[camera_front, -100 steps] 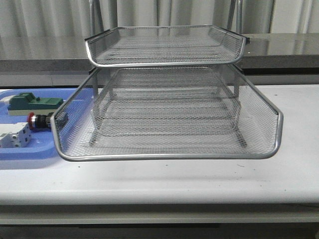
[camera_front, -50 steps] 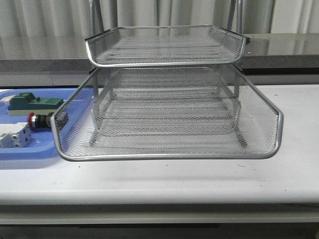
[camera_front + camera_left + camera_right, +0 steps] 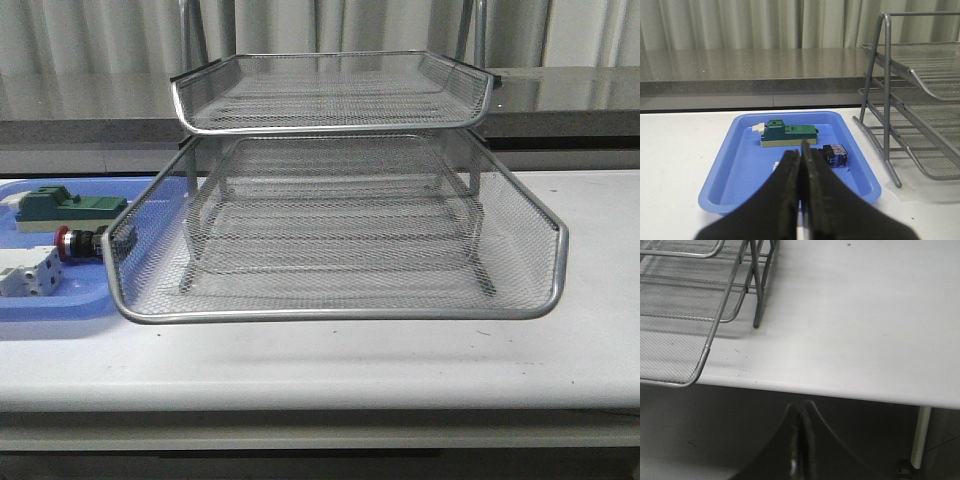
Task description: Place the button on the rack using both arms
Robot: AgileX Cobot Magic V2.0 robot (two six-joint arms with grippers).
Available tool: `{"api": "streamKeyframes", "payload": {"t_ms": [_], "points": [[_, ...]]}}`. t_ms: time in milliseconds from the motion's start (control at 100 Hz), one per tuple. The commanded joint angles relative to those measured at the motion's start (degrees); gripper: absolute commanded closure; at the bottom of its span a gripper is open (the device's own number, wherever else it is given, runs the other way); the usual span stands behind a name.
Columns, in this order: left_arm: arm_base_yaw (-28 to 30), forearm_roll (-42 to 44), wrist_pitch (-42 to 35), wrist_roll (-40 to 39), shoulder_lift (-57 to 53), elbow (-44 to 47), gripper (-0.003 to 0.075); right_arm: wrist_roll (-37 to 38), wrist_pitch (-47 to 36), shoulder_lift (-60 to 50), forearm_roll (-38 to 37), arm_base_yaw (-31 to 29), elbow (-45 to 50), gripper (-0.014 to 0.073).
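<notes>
The button (image 3: pixel 76 242) lies on its side in the blue tray (image 3: pixel 55 304), red cap to the left, just left of the rack's pulled-out lower tray. The silver wire-mesh rack (image 3: pixel 340 312) fills the middle of the table. Neither arm shows in the front view. In the left wrist view my left gripper (image 3: pixel 801 150) is shut and empty, hanging short of the tray (image 3: pixel 735 170); the button (image 3: pixel 834 154) lies just beyond and beside its tips, black body and blue block showing. My right gripper (image 3: pixel 801 409) is shut and empty, out past the table's front edge, to the side of the rack (image 3: pixel 690 305).
A green-topped block (image 3: pixel 70 207) and a white-grey block (image 3: pixel 25 272) share the blue tray with the button. The green block (image 3: pixel 790 134) lies behind the button. The rack's leg (image 3: pixel 880 130) stands close beside the tray. A grey counter runs behind the table.
</notes>
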Motion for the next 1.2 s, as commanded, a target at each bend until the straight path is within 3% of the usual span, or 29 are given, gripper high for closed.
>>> {"api": "streamKeyframes", "payload": {"t_ms": [0,440,600,790,970,1190], "points": [[-0.11,-0.28,-4.69,-0.68,-1.89,2.78,0.074,0.0,-3.58,0.48,-0.22,-0.33,-1.76,0.0663],[-0.11,-0.28,-4.69,-0.68,-1.89,2.78,0.074,0.0,-3.58,0.48,-0.22,-0.33,-1.76,0.0663],[-0.11,-0.39,-7.95,-0.68,-1.89,2.68,0.074,0.0,-3.58,0.48,-0.22,-0.33,-1.76,0.0663],[-0.11,-8.3,-7.91,-0.68,-1.34,-0.65,0.074,0.0,-3.58,0.48,-0.22,-0.33,-1.76,0.0663],[-0.11,-9.33,-0.64,-0.68,4.67,-9.13,0.074,0.0,-3.58,0.48,-0.22,-0.33,-1.76,0.0663],[-0.11,-7.3,15.57,-0.68,23.25,-25.93,0.074,0.0,-3.58,0.48,-0.22,-0.33,-1.76,0.0663]]}}
